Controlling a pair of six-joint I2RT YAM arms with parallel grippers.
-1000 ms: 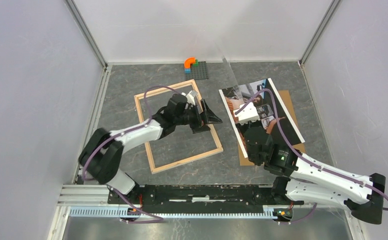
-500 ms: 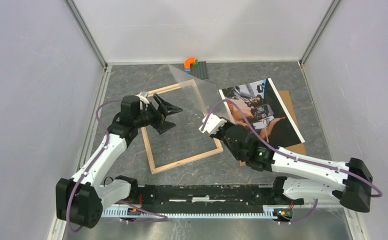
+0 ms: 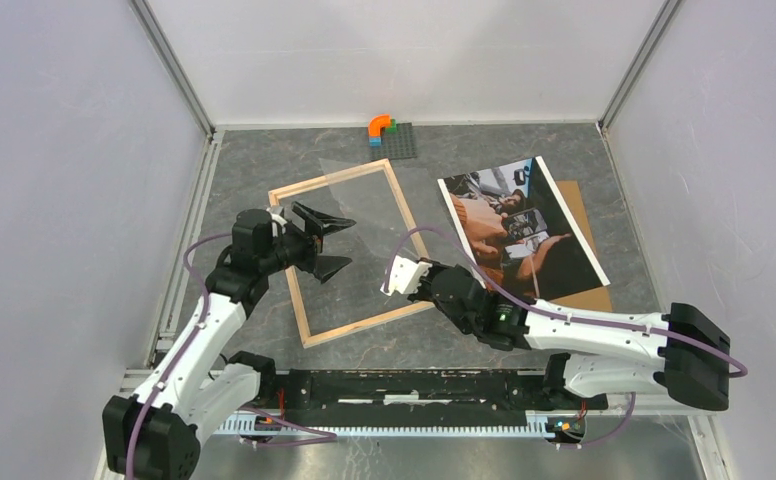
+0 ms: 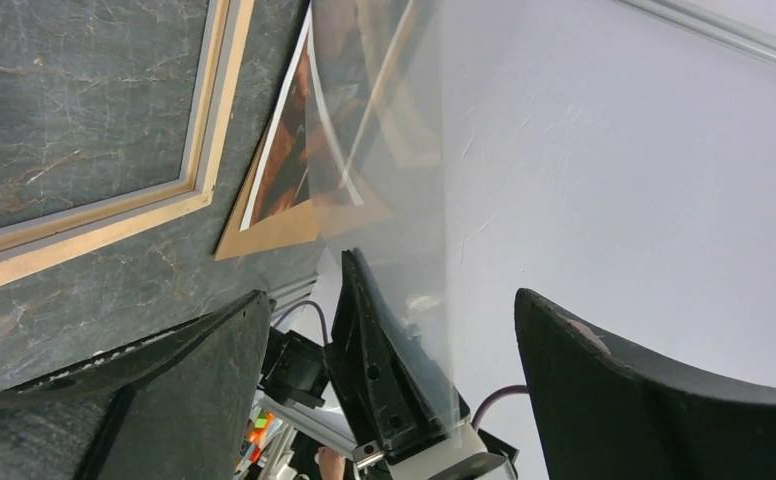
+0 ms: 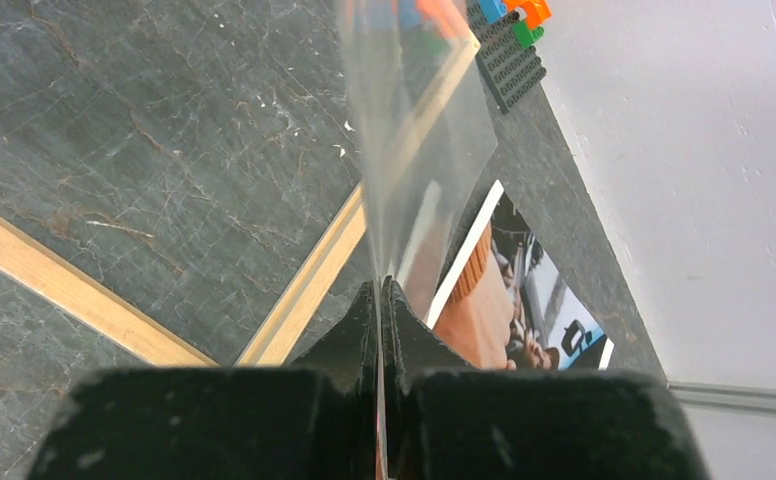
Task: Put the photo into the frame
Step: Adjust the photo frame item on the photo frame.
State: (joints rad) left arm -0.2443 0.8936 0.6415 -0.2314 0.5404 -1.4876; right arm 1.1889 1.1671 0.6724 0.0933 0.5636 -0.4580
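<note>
the right end effector [image 5: 379, 290] is clamped on a clear sheet [image 5: 419, 120], raised at a slant over the frame [image 3: 364, 320], which lies flat mid-counter [image 3: 254, 165]. the left end effector [image 3: 336, 240] gapes wide, empty, above the frame's left rail. the photo [image 3: 519, 225] rests on a brown board [image 3: 581, 215] near the right edge. toy bricks [image 3: 384, 128] sit at the far edge.

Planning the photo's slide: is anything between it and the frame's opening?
Yes. A clear sheet, pinched in the shut right gripper, hangs tilted over the frame's far-right part, on the side facing the photo. The open left gripper also hovers above the opening.
</note>
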